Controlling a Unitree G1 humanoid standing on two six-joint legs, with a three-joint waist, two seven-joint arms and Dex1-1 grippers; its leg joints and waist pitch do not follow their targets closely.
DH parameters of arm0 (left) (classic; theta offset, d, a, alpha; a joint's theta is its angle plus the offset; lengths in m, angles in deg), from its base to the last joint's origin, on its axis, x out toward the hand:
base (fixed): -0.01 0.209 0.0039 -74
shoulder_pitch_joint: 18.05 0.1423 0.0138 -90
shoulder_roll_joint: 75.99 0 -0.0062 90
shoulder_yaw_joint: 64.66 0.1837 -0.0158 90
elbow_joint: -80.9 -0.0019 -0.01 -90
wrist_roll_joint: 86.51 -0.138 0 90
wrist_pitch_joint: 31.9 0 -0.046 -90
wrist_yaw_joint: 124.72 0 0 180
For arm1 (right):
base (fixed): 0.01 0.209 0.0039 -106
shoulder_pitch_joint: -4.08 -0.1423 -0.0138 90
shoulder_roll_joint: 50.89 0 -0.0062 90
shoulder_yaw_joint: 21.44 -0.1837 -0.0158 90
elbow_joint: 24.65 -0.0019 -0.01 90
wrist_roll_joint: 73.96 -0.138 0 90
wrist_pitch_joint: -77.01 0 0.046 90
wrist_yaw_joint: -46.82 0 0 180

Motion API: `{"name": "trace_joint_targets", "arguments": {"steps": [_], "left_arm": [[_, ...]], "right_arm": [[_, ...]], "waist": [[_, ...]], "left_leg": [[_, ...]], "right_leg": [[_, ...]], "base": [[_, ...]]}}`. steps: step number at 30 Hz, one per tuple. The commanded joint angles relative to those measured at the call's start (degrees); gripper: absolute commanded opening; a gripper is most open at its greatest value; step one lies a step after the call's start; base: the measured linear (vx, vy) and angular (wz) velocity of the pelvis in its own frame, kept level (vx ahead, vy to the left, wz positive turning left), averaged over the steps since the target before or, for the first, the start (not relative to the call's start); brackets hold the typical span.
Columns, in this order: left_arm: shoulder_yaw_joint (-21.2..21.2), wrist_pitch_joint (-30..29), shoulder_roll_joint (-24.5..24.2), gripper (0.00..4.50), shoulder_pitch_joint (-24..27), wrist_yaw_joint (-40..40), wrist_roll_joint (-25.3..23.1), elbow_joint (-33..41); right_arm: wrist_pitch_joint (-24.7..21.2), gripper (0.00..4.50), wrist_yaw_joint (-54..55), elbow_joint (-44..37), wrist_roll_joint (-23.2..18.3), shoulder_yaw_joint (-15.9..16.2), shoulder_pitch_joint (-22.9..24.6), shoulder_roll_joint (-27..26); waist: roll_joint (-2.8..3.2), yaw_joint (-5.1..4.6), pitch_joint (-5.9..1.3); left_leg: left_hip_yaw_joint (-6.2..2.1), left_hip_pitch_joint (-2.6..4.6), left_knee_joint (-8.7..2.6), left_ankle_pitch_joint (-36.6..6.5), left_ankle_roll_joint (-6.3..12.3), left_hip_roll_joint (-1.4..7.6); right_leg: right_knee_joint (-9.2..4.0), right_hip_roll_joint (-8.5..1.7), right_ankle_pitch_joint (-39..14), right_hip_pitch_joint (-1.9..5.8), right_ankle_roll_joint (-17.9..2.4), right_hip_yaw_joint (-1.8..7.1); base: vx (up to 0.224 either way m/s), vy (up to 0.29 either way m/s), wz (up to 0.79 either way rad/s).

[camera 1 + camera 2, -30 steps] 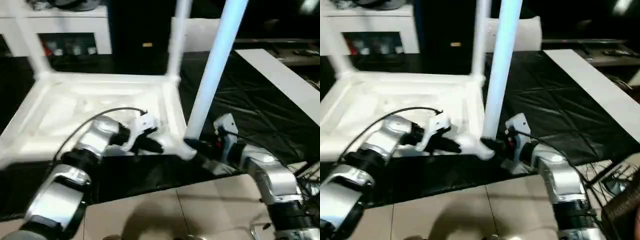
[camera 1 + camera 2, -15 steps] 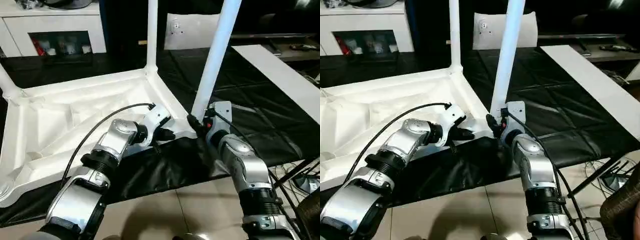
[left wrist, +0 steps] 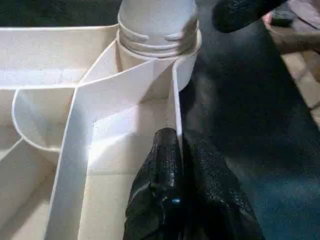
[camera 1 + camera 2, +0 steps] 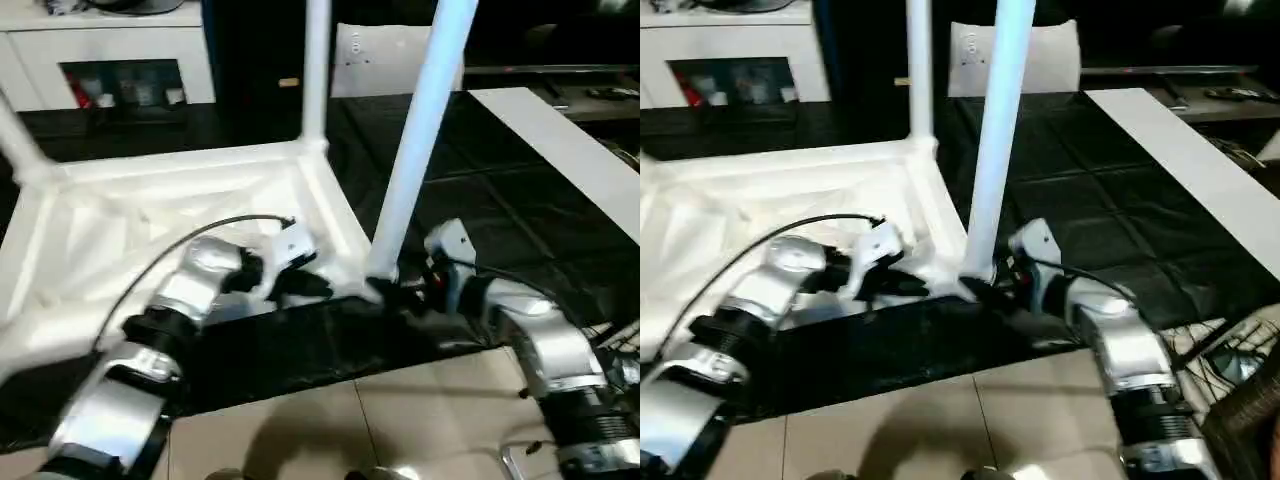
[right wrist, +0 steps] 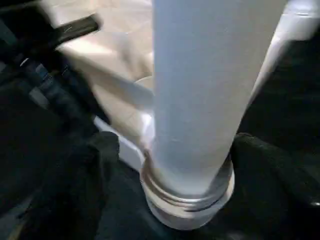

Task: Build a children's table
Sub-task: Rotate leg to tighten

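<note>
We see the tabletop (image 4: 180,200) upside down on the black sheet (image 4: 480,190), a leg (image 4: 415,150) upright in its near corner socket. The left tool (image 3: 176,165) pinches the rim; the right tool (image 5: 165,165) straddles the leg base, fingers spread wide.

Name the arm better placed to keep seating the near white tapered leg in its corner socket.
Right. The right gripper straddles the base of the near white tapered leg, fingers open either side. The left gripper is shut on the white plastic tabletop rim, steadying it.
</note>
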Motion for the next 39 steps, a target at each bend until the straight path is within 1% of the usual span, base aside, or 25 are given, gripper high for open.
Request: {"name": "trace_joint_targets", "arguments": {"steps": [1,2,3,4,5,7,8,9,11,14,15,17,19,23,24,25,26,31,32,33,34,35,36,38,39], "left_arm": [[1.9,3.0,-0.2,0.0,-1.6,6.2,1.2,0.3],[2.4,4.4,-0.9,0.0,-1.9,8.6,1.0,-0.4],[3.3,5.7,-1.6,0.0,-2.2,11.2,0.5,-0.9],[3.5,6.0,-1.8,0.0,-2.2,12.0,0.5,-1.0],[3.9,6.5,-2.0,0.0,-2.3,13.2,0.5,-1.2],[5.1,7.9,-2.6,0.0,-2.3,15.8,0.2,-1.1],[6.0,8.7,-2.9,0.0,-2.4,17.4,-0.1,-1.1],[6.2,8.9,-3.0,0.0,-2.3,17.7,-0.2,-1.1],[6.6,9.2,-3.0,0.0,-2.3,18.8,-0.2,-1.0],[7.0,10.5,-3.1,0.0,-2.7,20.0,-0.5,-1.7],[7.1,11.1,-3.1,0.0,-2.8,20.5,-0.5,-2.1],[7.8,11.5,-3.3,0.0,-3.1,21.0,-0.1,-2.4],[8.5,11.6,-3.5,0.0,-3.3,21.1,0.4,-2.4],[9.6,12.1,-3.9,0.0,-3.5,21.1,0.8,-2.3],[9.8,12.1,-4.1,0.0,-3.5,21.1,1.0,-2.3],[9.8,12.1,-4.1,0.0,-3.5,21.1,1.0,-2.3],[10.0,12.2,-4.2,0.0,-3.5,21.1,1.0,-2.3],[10.1,12.5,-4.1,0.0,-3.6,21.1,1.0,-2.7],[9.8,12.3,-4.0,0.0,-3.6,21.1,1.0,-2.7],[9.0,11.5,-3.7,0.0,-3.5,21.1,1.2,-2.7],[9.0,11.5,-3.7,0.0,-3.5,21.1,1.2,-2.7],[8.3,10.5,-3.3,0.0,-3.4,20.9,1.4,-2.5],[7.4,8.5,-2.8,0.0,-3.2,19.9,2.0,-1.8],[7.3,5.8,-2.3,0.0,-3.1,16.4,1.5,-1.1],[6.7,3.4,-1.5,0.0,-3.1,13.4,1.4,-0.8]], "right_arm": [[1.6,4.23,-5.6,0.8,-1.1,1.3,-0.7,2.2],[1.9,4.23,-8.8,0.9,-1.9,1.7,-0.9,3.4],[1.7,4.23,-12.3,0.9,-3.1,2.0,-1.2,4.5],[1.5,4.23,-13.2,0.9,-3.4,2.1,-1.2,4.8],[1.3,3.97,-14.6,1.0,-3.9,2.2,-1.4,5.2],[1.1,3.89,-17.8,1.2,-4.6,2.8,-1.7,6.1],[0.1,3.9,-20.3,1.1,-5.4,3.5,-1.8,6.9],[-0.1,3.75,-20.8,1.1,-5.5,3.7,-1.8,7.1],[-0.5,3.48,-22.2,1.2,-5.8,4.1,-1.9,7.6],[-0.6,3.38,-23.9,1.5,-6.3,4.9,-2.2,7.9],[-0.7,3.08,-24.6,1.6,-6.5,5.1,-2.3,8.0],[-0.9,2.99,-25.4,1.6,-6.7,5.4,-2.5,7.9],[-1.1,2.76,-26.1,1.6,-6.8,5.6,-2.7,7.9],[-1.9,2.58,-27.2,1.3,-7.2,6.1,-2.9,8.0],[-2.3,2.4,-27.7,1.1,-7.2,6.4,-2.9,8.1],[-2.3,2.4,-27.7,1.1,-7.2,6.4,-2.9,8.1],[-2.6,2.22,-28.0,1.0,-7.4,6.6,-2.8,8.2],[-3.8,2.1,-28.6,0.1,-8.0,6.9,-2.4,8.2],[-4.2,2.1,-28.5,-0.2,-8.2,6.9,-2.1,8.2],[-5.7,2.09,-27.9,-1.3,-9.1,6.5,-1.5,7.8],[-5.7,2.09,-27.9,-1.3,-9.1,6.5,-1.5,7.8],[-6.9,2.09,-27.0,-2.1,-9.7,6.1,-1.1,7.5],[-8.3,2.09,-24.9,-3.4,-10.5,5.3,-0.3,6.6],[-9.4,2.09,-20.2,-4.6,-10.8,4.1,0.9,4.3],[-9.1,2.09,-16.4,-4.7,-9.6,3.7,1.4,2.7]], "waist": [[0.03,0.38,-3.85],[0.03,0.38,-3.85],[0.08,0.88,-3.85],[0.09,1.13,-3.81],[0.13,1.6,-3.86],[0.1,2.04,-3.91],[-0.01,2.13,-3.87],[-0.27,2.42,-3.79],[-0.17,2.79,-3.82],[-0.31,3.12,-3.8],[-0.34,3.29,-3.81],[-0.29,3.39,-3.87],[-0.34,3.36,-3.93],[-0.32,3.4,-3.92],[-0.31,3.4,-3.93],[-0.32,3.41,-3.98],[-0.28,3.42,-3.97],[-0.38,3.41,-4.0],[-0.29,3.42,-3.99],[-0.31,3.4,-3.98],[-0.32,3.43,-3.97],[-0.26,3.45,-3.96],[-0.14,3.46,-3.97],[-0.2,3.45,-3.9],[-0.21,3.26,-3.74]], "left_leg": [[0.14,0.38,-3.22,-10.6,4.0,1.38],[0.14,0.38,-3.22,-10.6,4.0,1.38],[0.18,0.46,-3.24,-10.6,4.39,1.5],[0.22,0.37,-3.25,-10.3,4.36,1.57],[0.26,0.34,-3.23,-9.8,4.21,1.7],[0.31,0.4,-3.19,-10.0,4.08,1.74],[0.31,0.37,-3.21,-10.2,4.02,1.76],[0.34,0.37,-3.21,-10.4,3.9,1.78],[0.28,0.37,-3.21,-10.3,3.49,1.77],[0.31,0.52,-3.2,-10.5,3.15,1.75],[0.27,0.47,-3.23,-10.6,3.02,1.74],[0.24,0.41,-3.22,-10.4,2.97,1.72],[0.2,0.37,-3.22,-10.4,2.89,1.74],[0.22,0.28,-3.18,-10.0,2.88,1.7],[0.2,0.31,-3.19,-10.0,2.69,1.68],[0.21,0.34,-3.16,-9.9,2.64,1.68],[0.21,0.3,-3.15,-9.9,2.6,1.66],[0.24,0.29,-3.11,-9.6,2.62,1.61],[0.22,0.3,-3.13,-9.5,2.6,1.62],[0.22,0.33,-3.15,-9.5,2.61,1.63],[0.22,0.28,-3.16,-9.4,2.6,1.63],[0.23,0.33,-3.19,-9.4,2.59,1.65],[0.21,0.35,-3.18,-9.3,2.44,1.66],[0.22,0.39,-3.2,-9.9,2.35,1.68],[0.1,0.35,-3.39,-11.2,1.44,1.58]], "right_leg": [[-4.28,-4.2,-12.2,3.21,-12.3,2.8],[-4.28,-4.2,-12.2,3.21,-12.3,2.8],[-4.16,-4.18,-11.6,3.29,-12.7,2.8],[-4.06,-4.17,-11.1,3.33,-12.8,2.78],[-3.85,-4.2,-10.3,3.36,-12.9,2.73],[-3.78,-4.34,-10.3,3.33,-13.1,2.68],[-3.78,-4.32,-10.7,3.31,-13.0,2.66],[-3.86,-4.35,-11.8,3.3,-12.7,2.67],[-3.89,-4.51,-13.1,3.32,-12.3,2.64],[-4.02,-4.52,-14.6,3.11,-11.6,2.65],[-4.1,-4.54,-15.2,3.16,-11.2,2.63],[-4.04,-4.52,-15.0,3.16,-11.1,2.59],[-3.93,-4.5,-14.6,3.18,-11.1,2.56],[-3.9,-4.5,-14.3,3.23,-11.2,2.54],[-3.93,-4.5,-14.6,3.23,-11.1,2.52],[-3.9,-4.5,-14.4,3.23,-11.1,2.53],[-3.87,-4.5,-14.3,3.23,-11.1,2.54],[-3.83,-4.41,-13.7,3.29,-11.1,2.53],[-3.78,-4.4,-13.7,3.3,-11.2,2.52],[-3.84,-4.37,-13.7,3.3,-11.2,2.5],[-3.84,-4.38,-13.7,3.35,-11.1,2.5],[-3.88,-4.41,-13.7,3.36,-11.1,2.53],[-3.78,-4.37,-13.5,3.33,-11.1,2.56],[-3.88,-4.41,-14.0,3.22,-11.1,2.56],[-4.11,-4.54,-16.9,3.13,-10.3,2.53]], "base": [[0.0,0.0,0.0],[0.0,0.0,0.0],[0.0,0.0,0.0],[0.0,0.0,0.0],[0.0,0.0,0.0],[0.0,0.0,0.0],[0.0,0.0,0.0],[0.0,0.0,0.0],[0.0,0.0,0.0],[0.0,0.0,0.0],[0.0,0.0,0.0],[0.0,0.0,0.0],[0.0,0.0,0.0],[0.0,0.0,0.0],[0.0,0.0,0.0],[0.0,0.0,0.0],[0.0,0.0,0.0],[0.0,0.0,0.0],[0.0,0.0,0.0],[0.0,0.0,0.0],[0.0,0.0,0.0],[0.0,0.0,0.0],[0.0,0.0,0.0],[0.0,0.0,0.0],[0.0,0.0,0.0]]}}
